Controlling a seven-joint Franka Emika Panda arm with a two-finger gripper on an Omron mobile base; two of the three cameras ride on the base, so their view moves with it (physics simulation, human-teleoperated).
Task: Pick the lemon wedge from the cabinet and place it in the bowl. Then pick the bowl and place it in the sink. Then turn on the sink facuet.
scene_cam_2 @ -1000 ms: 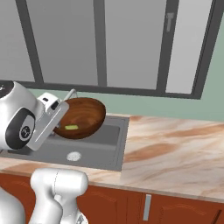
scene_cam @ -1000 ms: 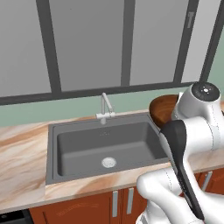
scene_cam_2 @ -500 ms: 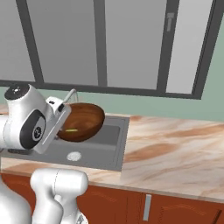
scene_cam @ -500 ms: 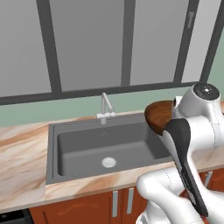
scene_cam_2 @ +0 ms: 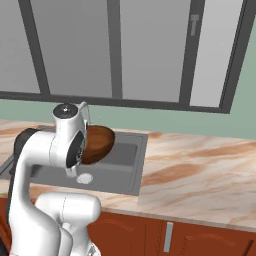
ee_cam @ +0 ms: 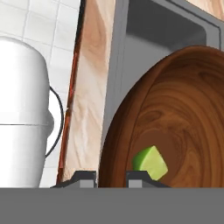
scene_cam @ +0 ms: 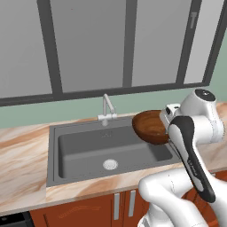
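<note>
My gripper (ee_cam: 112,178) is shut on the rim of the dark brown wood-grain bowl (ee_cam: 183,109), one fingertip on each side of the rim. The yellow-green lemon wedge (ee_cam: 150,163) lies inside the bowl, close to the gripped rim. The bowl (scene_cam: 150,127) hangs tilted above the right end of the dark grey sink (scene_cam: 88,150), held from its right side. In the right base view the bowl (scene_cam_2: 97,144) sits just beyond my arm, over the sink (scene_cam_2: 140,165). The silver faucet (scene_cam: 106,106) stands behind the basin, left of the bowl. The cabinet is below the sink.
Marble counter (scene_cam: 22,177) runs around the sink, with a wide stretch (scene_cam_2: 200,170) to its right. Dark-framed windows (scene_cam: 88,44) fill the wall behind. Red-brown low cabinet doors (scene_cam: 97,210) lie under the counter edge. A pale round drain (scene_cam: 110,164) marks the basin floor.
The arm has carried the bowl left and slightly down, from beside the sink's right rim to over the basin. The grip on the rim is unchanged.
</note>
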